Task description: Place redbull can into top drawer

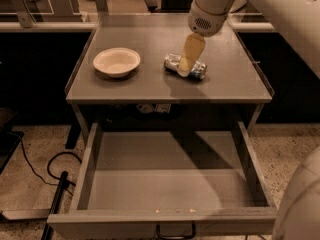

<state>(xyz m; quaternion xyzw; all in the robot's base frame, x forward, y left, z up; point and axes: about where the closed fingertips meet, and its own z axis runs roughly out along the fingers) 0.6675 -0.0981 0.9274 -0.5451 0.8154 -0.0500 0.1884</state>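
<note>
The redbull can (198, 71) lies on its side on the grey tabletop (145, 34), right of centre; it is silver with blue patches. My gripper (184, 69) hangs from the white arm at the top right and comes down over the middle of the can, covering that part. Whether it touches the can I cannot tell. The top drawer (165, 184) is pulled fully out below the table, and nothing lies inside it. Its dark loop handle (175, 232) shows at the bottom edge.
A cream round bowl (116, 61) stands on the left part of the tabletop. A dark cable (35, 166) and a black stand lie on the speckled floor at the left. Part of the robot's white body fills the bottom right corner (300, 209).
</note>
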